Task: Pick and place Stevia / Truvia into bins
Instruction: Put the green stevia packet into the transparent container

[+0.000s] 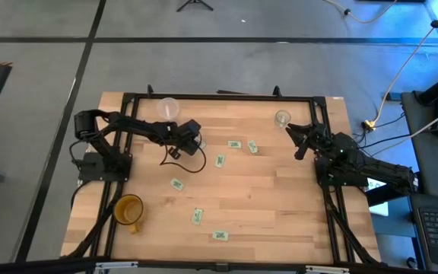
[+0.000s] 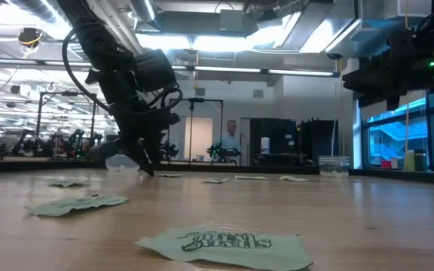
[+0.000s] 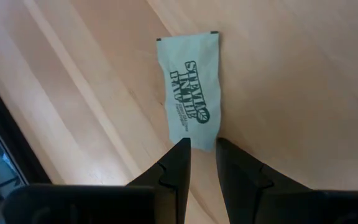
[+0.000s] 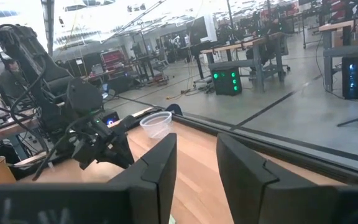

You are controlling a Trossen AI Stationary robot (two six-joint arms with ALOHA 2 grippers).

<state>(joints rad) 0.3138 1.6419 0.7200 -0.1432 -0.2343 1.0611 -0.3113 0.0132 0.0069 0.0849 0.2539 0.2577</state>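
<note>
Several whitish sachets with green print lie flat on the wooden table: (image 1: 234,144), (image 1: 252,147), (image 1: 220,160), (image 1: 176,183), (image 1: 198,216), (image 1: 219,236). The cloudy wide cup (image 1: 167,108) stands at the far edge, toward the left. The narrow clear cup (image 1: 282,118) stands at the far edge, toward the right. My left gripper (image 1: 196,141) is down at the table near the cloudy cup, closing on one more sachet (image 3: 190,93). My right gripper (image 1: 295,142) hovers near the clear cup, narrowly open and touching nothing. My left gripper (image 3: 201,148) has the sachet's near short end (image 3: 199,142) between its two fingertips. The fingers (image 3: 179,158) come from above, slanting down, with their tips at the table (image 2: 148,170). The sachet still lies flat on the wood and stretches away from the fingers.
A yellow-orange handled mug (image 1: 128,209) stands near the left front corner. A black frame (image 1: 219,97) rims the table. Bare wood lies in the middle and toward the right front. A person (image 2: 232,139) stands far off in the room behind.
</note>
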